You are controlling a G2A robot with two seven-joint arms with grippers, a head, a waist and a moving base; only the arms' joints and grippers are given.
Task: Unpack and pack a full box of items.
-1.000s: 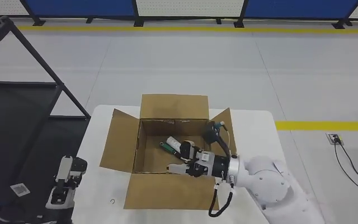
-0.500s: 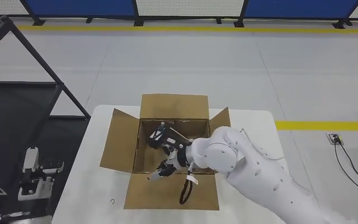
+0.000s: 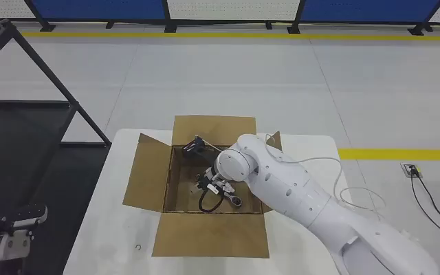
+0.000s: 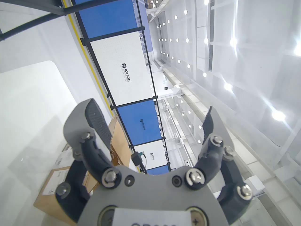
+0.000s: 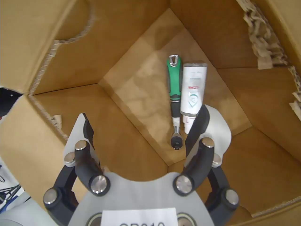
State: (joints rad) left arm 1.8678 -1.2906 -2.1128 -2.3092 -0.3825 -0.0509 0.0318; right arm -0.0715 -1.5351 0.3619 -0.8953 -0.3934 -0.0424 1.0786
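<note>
An open cardboard box (image 3: 213, 129) stands in the middle of the white table (image 3: 110, 227). My right arm (image 3: 275, 179) bends over it from the right, its wrist down inside the opening. In the right wrist view my right gripper (image 5: 144, 118) hangs open and empty above the box floor (image 5: 141, 81). A green-handled ratchet wrench (image 5: 174, 88) lies there side by side with a white bottle (image 5: 193, 90), near one fingertip. My left gripper (image 4: 150, 109) is open and empty, pointing up toward the ceiling, with a box flap (image 4: 120, 139) behind it.
A black metal frame (image 3: 41, 137) stands left of the table. A small ring (image 3: 138, 247) lies on the table near the front left. The four box flaps spread outward; the front flap (image 3: 210, 236) covers the table's near middle. Part of the left arm (image 3: 20, 218) shows at the left edge.
The right arm swung from the box's front right up and over it, wrist now deeper inside. The left arm pulled back leftward to the view's edge.
</note>
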